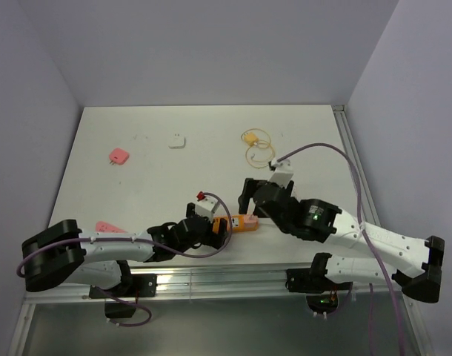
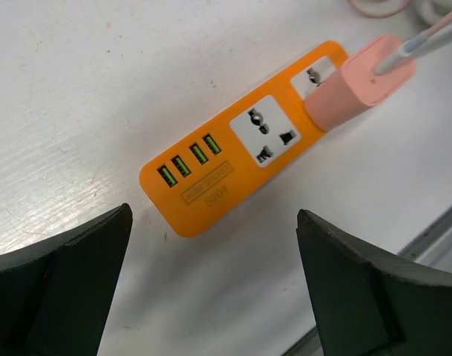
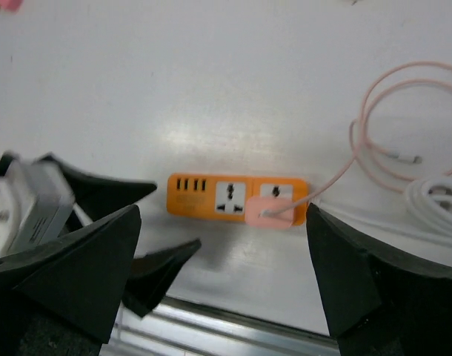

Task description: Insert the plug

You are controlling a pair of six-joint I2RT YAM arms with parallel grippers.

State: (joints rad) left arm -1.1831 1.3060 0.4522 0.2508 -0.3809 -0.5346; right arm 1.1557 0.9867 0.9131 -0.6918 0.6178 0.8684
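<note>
Findings: the left gripper (image 2: 213,241) had its fingers spread wide and held nothing. The right gripper (image 3: 223,226) was likewise apart and empty.

The orange power strip (image 2: 233,159) lay flat on the table, just ahead of the left gripper's open gap. Its USB end was nearest the fingers. The pink plug (image 2: 359,80) sat over the strip's end socket, ahead and off towards that gripper's right finger. From the right wrist, the plug lay ahead between the fingers, nearer the right one. It looked seated, though I could not confirm full depth.

I judged the plug to be light, rigid, smooth plastic that could slip under a weak pinch. I would grip its flat side faces, never the thin pink cable (image 3: 374,126), which is limp. The strip seemed light enough to slide, so it would need bracing.
</note>
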